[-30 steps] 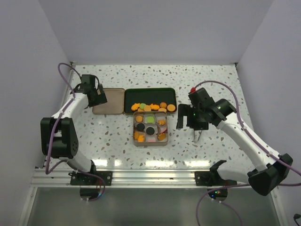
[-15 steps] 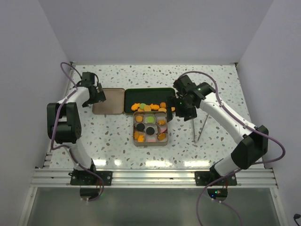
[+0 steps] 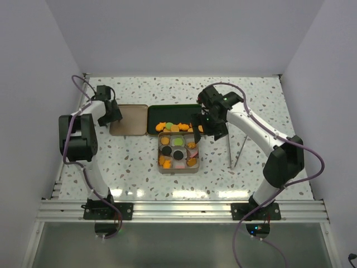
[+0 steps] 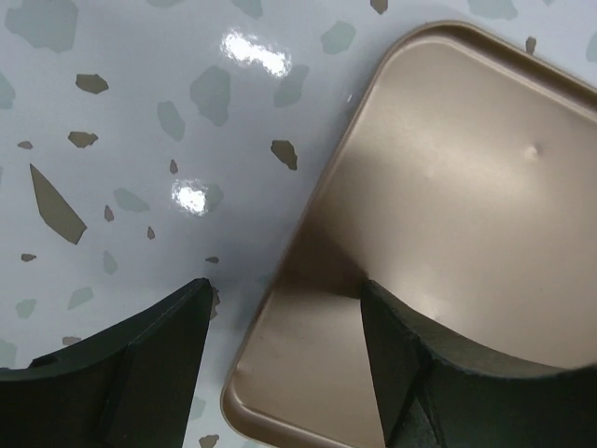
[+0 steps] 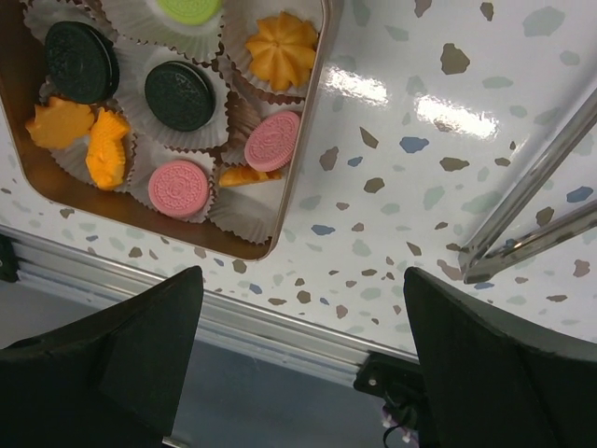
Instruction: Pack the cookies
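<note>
The right gripper has swung in from the right side of the table. A second ago it hung over the metal tongs. Now the tongs lie alone on the table, well off to its right side. I think this means the arm goes for a cookie with bare fingers, not with the tongs.

The right gripper is wide apart and holds nothing. In its own camera, the tan tin sits up and to the left of the fingers.

The loose cookies lie in the dark green tray. They start just beside the right gripper and run in a row away to its left. The row is long from side to side, like the tray. Each cookie lies flat with its face up.

More cookies already sit in white paper cups in the tin, some of them tilted.

The left gripper has come down to the tan lid's left edge. Its fingers are wide apart, one over the lid and one over the table, with the lid's edge between them. It holds nothing.
</note>
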Available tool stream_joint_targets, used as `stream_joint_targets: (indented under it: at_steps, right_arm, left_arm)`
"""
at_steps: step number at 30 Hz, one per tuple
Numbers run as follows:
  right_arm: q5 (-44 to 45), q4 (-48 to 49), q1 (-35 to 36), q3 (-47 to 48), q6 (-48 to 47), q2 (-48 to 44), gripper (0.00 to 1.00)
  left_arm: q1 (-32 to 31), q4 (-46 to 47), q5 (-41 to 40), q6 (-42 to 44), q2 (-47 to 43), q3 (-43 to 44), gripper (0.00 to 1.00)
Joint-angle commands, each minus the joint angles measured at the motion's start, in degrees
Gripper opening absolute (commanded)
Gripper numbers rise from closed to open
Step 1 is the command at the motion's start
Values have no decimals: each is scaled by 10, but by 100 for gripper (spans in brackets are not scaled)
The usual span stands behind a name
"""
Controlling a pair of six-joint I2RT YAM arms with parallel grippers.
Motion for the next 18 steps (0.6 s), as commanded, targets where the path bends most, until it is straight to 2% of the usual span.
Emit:
stream_joint_targets:
  at_steps: [1, 3, 6, 10, 13, 15, 18]
  right_arm:
    - [-13, -11, -3, 26, -23, 5, 92]
    - [-14, -10, -3, 21, -24, 5, 92]
    - [-13, -8, -6, 15, -25, 3, 92]
    - [-11, -8, -8, 11, -25, -2, 92]
    - [-10, -9, -9, 10, -25, -7, 92]
    - [-11, -10, -10, 11, -22, -10, 92]
    - [-16, -12, -10, 18, -17, -15, 92]
  left_arm:
    - [15, 20, 0, -3, 17, 36, 69]
    - [18, 19, 0, -2, 28, 42, 65]
    - [24, 20, 1, 2, 38, 42, 52]
    - [31, 19, -3, 5, 45, 36, 23]
    - [38, 20, -9, 6, 46, 29, 7]
    - [40, 16, -14, 7, 42, 27, 0]
    - [44, 14, -18, -3, 11, 23, 0]
